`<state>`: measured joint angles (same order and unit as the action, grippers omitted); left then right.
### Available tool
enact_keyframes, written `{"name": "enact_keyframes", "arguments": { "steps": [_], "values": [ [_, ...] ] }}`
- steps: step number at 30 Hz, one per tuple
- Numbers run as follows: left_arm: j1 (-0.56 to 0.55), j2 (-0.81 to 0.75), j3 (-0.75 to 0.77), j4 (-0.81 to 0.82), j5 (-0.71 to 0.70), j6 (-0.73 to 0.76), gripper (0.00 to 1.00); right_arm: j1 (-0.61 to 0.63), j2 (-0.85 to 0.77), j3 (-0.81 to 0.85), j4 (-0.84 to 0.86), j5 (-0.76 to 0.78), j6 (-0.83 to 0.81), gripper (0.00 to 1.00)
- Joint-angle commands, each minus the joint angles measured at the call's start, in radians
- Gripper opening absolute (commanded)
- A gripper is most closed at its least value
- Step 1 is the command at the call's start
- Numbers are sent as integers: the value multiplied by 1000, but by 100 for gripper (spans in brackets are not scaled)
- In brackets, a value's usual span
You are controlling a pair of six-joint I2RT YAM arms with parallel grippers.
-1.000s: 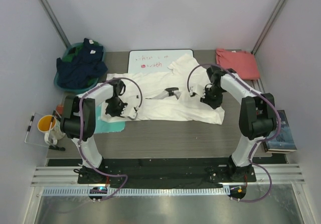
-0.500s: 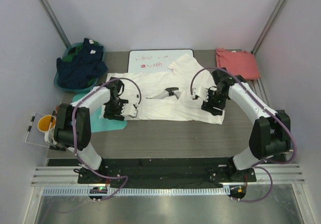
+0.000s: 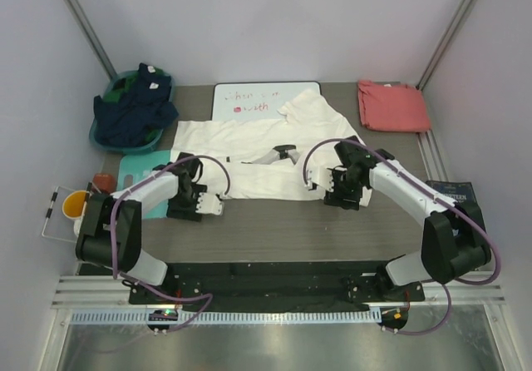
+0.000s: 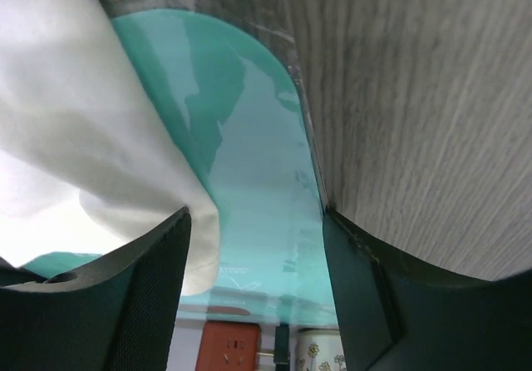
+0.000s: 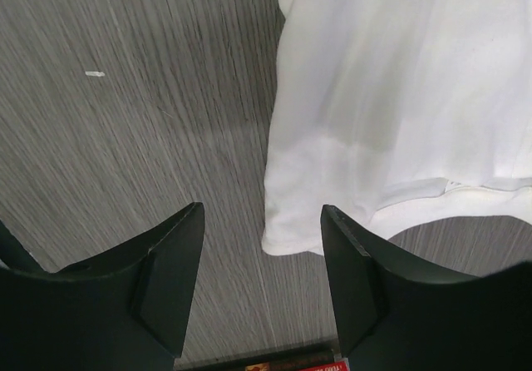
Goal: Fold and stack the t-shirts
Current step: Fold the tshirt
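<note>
The left pincer (image 3: pixel 194 202) hangs low with its jaws well apart and grips nothing. In its wrist view the gap of the left pincer (image 4: pixel 258 292) frames the teal board (image 4: pixel 253 163), and the near left corner of the white shirt (image 4: pixel 83 138) lies on that board, its hem running up to the left-hand finger (image 4: pixel 141 304); bare bench (image 4: pixel 416 96) lies to the other side. The right pincer (image 3: pixel 338 188) is also wide open and empty. In its wrist view the other near corner of the white shirt (image 5: pixel 382 88) lies flat on the bench (image 5: pixel 125 96) just ahead of the gap of the right pincer (image 5: pixel 262 279), its edge ending between the two fingers. From above, the white shirt (image 3: pixel 258 142) lies spread on the bench (image 3: pixel 283 225) between and beyond both pincers, one sleeve reaching onto the whiteboard (image 3: pixel 245 101). The red shirt (image 3: pixel 392 105) lies folded well beyond the right pincer, toward the far right corner. A basin (image 3: pixel 112 142) heaped with dark clothes stands well beyond the left pincer.
</note>
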<state>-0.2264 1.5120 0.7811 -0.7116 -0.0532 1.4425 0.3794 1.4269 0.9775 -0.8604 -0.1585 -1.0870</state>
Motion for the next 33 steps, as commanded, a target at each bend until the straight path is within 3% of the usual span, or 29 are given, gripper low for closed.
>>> {"name": "enact_keyframes", "arguments": {
  "steps": [1,6,12,16,23,33],
  "values": [
    [10,60,-2,135,-28,-73,64,1,-94,-54,78,45,-2,64],
    [9,-89,41,-81,84,-45,62,0,-203,-108,34,28,-25,64],
    [9,-239,49,-244,164,53,63,3,-210,-86,-26,11,-8,64],
    [9,-256,-3,-85,159,72,65,4,-191,-91,9,27,2,64],
    [9,-96,-33,200,90,10,64,6,-166,-109,38,53,-13,63],
    [9,-6,10,253,73,-4,62,6,-140,-198,70,74,-53,63]
  ]
}}
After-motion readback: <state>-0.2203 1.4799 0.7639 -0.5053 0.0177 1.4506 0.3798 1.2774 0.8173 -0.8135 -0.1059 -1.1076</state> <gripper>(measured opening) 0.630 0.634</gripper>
